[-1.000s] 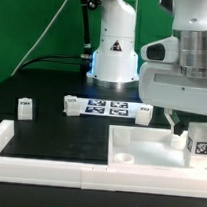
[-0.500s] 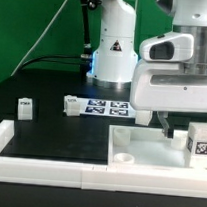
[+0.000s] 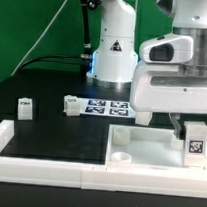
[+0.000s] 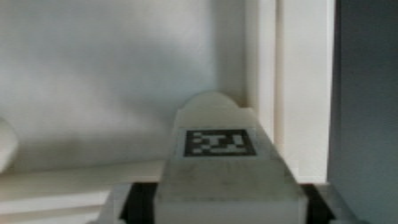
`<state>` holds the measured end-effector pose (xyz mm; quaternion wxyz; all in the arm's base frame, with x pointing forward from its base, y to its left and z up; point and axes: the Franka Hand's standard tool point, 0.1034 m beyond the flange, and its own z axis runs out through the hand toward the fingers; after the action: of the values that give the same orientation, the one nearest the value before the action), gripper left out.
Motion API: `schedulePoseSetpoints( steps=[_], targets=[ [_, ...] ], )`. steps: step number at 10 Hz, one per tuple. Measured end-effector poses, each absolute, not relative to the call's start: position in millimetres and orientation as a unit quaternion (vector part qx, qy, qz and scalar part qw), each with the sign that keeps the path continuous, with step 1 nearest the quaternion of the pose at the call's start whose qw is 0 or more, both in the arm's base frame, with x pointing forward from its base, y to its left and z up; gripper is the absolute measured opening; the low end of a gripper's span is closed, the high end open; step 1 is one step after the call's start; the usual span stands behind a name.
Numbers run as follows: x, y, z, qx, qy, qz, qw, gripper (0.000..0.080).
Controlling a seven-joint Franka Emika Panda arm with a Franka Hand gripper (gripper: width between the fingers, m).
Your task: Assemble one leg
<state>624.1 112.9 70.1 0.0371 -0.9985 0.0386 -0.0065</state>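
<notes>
My gripper [image 3: 196, 128] is shut on a leg [image 3: 196, 142], a small white block with a black-and-white tag. It holds the leg upright over the right corner of the large white square piece [image 3: 139, 146], just above or touching its floor. In the wrist view the leg [image 4: 221, 150] fills the middle, tag facing the camera, with dark fingers [image 4: 143, 204] on both sides of its base. Three more legs stand on the black table: one at the exterior view's left [image 3: 25, 107], one beside the marker board [image 3: 70, 105], and one behind the square piece [image 3: 143, 116].
The marker board [image 3: 106, 107] lies flat at the back centre. The arm's white base [image 3: 113, 52] stands behind it. A white raised wall [image 3: 37, 167] runs along the front and left of the table.
The gripper with the leg has shifted slightly to the exterior view's left. The leg now looks narrower, as if turned.
</notes>
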Motion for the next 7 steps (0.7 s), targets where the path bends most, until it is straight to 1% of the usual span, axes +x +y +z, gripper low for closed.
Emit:
schedulePoseSetpoints(
  steps=[3,7],
  targets=[
    [624.1,112.9,69.7,-0.998,0.053,-0.006,0.038,0.0291],
    [624.4,116.5,69.2,-0.925,0.374,0.002,0.059,0.0292]
  ],
)
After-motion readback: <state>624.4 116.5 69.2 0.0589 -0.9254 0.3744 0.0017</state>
